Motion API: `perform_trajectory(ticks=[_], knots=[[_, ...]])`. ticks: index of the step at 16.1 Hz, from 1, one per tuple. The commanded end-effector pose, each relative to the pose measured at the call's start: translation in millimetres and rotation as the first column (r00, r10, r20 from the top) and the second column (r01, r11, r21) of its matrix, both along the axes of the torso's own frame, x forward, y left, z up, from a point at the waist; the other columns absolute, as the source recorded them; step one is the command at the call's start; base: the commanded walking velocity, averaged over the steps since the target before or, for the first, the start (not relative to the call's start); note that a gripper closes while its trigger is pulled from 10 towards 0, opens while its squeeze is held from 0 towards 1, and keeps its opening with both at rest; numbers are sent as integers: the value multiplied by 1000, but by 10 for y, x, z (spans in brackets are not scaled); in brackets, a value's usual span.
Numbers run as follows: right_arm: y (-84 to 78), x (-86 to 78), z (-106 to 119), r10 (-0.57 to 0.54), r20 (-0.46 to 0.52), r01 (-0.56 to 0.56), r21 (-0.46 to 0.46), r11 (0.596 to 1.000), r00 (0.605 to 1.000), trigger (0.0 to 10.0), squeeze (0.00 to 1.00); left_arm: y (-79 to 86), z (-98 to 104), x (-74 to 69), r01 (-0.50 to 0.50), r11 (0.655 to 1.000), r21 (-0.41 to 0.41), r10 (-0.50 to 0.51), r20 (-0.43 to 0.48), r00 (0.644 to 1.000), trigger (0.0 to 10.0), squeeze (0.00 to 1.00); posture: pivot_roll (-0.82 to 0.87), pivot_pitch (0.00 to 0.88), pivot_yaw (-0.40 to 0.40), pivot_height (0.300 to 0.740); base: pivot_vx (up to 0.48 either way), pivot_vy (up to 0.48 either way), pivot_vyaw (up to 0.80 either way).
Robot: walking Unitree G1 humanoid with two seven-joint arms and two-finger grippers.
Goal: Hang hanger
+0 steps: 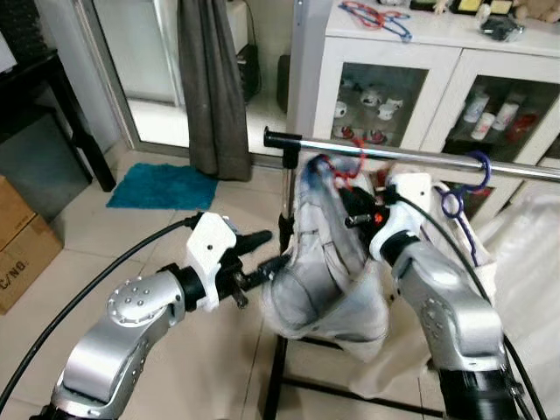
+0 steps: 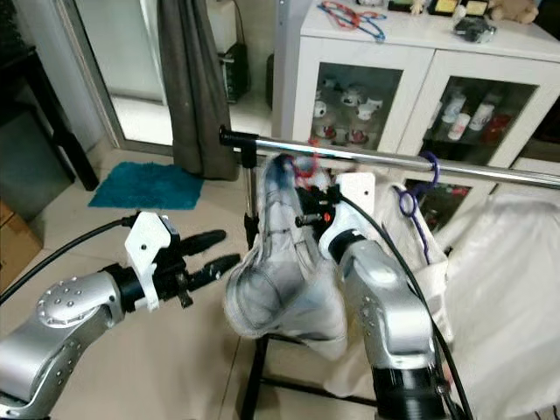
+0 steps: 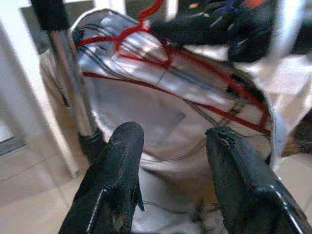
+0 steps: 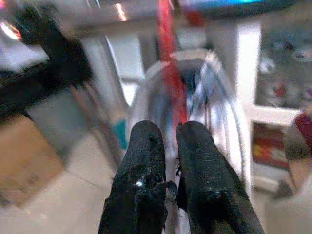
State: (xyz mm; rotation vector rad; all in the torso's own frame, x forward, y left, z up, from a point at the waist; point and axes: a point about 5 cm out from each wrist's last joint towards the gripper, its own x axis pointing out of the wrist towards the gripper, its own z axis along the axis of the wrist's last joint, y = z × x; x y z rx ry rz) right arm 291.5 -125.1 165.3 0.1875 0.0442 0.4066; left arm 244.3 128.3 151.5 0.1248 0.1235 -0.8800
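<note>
A red hanger (image 1: 346,170) carries a pale grey-white garment (image 1: 324,280) just under the chrome rail (image 1: 394,151). My right gripper (image 1: 357,212) is shut on the red hanger (image 4: 170,73) below its hook, fingers pressed together. The hook sits at the rail; I cannot tell whether it rests over the bar. My left gripper (image 1: 269,254) is open beside the garment's left edge, level with its middle. In the left wrist view its two fingers (image 3: 122,146) stand wide apart in front of the garment (image 3: 161,107) and the rail's upright post (image 3: 73,87).
A purple hanger (image 1: 464,188) hangs on the rail to the right, with white cloth (image 1: 534,262) beyond. A white glass-door cabinet (image 1: 394,52) stands behind, spare hangers (image 1: 376,16) on top. Curtain (image 1: 213,87), teal mat (image 1: 162,185) and cardboard box (image 1: 22,245) lie left.
</note>
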Motion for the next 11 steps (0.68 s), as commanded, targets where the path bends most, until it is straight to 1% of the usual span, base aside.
perform_trajectory(ticks=[1, 2, 3, 4, 5, 6, 7, 9, 10, 11], knots=[[-4, -45, 109, 34, 44, -36, 44, 998, 998, 10000, 1000, 39, -1, 27, -36, 999, 18, 36, 6, 999, 10000, 0, 53, 0, 15, 740, 0, 0, 0], [1, -131, 159, 92, 70, -97, 67, 993, 993, 10000, 1000, 53, 4, 39, -58, 998, 11, 58, 7, 998, 10000, 0, 53, 0, 13, 740, 0, 0, 0], [5, -172, 182, 119, 83, -125, 75, 989, 989, 10000, 1000, 58, 12, 45, -70, 998, 3, 70, 10, 998, 10000, 0, 53, 0, 13, 740, 0, 0, 0], [-1, -275, 238, 171, 122, -181, 70, 981, 978, 10000, 1000, 81, 47, 72, -125, 992, -31, 126, 23, 992, 10000, 0, 52, 0, 12, 740, 0, 0, 0], [-32, -362, 275, 198, 156, -207, 44, 977, 968, 10000, 1000, 89, 72, 84, -166, 984, -58, 168, 34, 985, 10000, 0, 52, 0, 10, 740, 0, 0, 0], [-51, -399, 284, 203, 161, -212, 42, 976, 966, 10000, 1000, 89, 76, 85, -180, 982, -64, 182, 39, 982, 10000, 0, 52, 0, 8, 740, 0, 0, 0], [-92, -472, 278, 207, 150, -216, 51, 975, 967, 10000, 1000, 97, 91, 81, -207, 976, -70, 211, 49, 976, 10000, 0, 53, 0, 5, 740, 0, 0, 0], [-134, -534, 242, 197, 133, -205, 50, 977, 971, 10000, 1000, 108, 106, 77, -233, 969, -76, 238, 54, 970, 10000, 0, 54, 0, 3, 740, 0, -240, 0], [-168, -557, 208, 166, 126, -173, 44, 984, 978, 10000, 1000, 107, 114, 75, -238, 969, -74, 242, 59, 968, 10000, 0, 55, 0, 2, 740, 0, -431, 0], [-220, -603, 126, 95, 98, -101, 60, 993, 991, 10000, 1000, 92, 120, 72, -236, 970, -65, 240, 67, 968, 10000, 0, 57, 0, 2, 740, 0, -446, 0]])
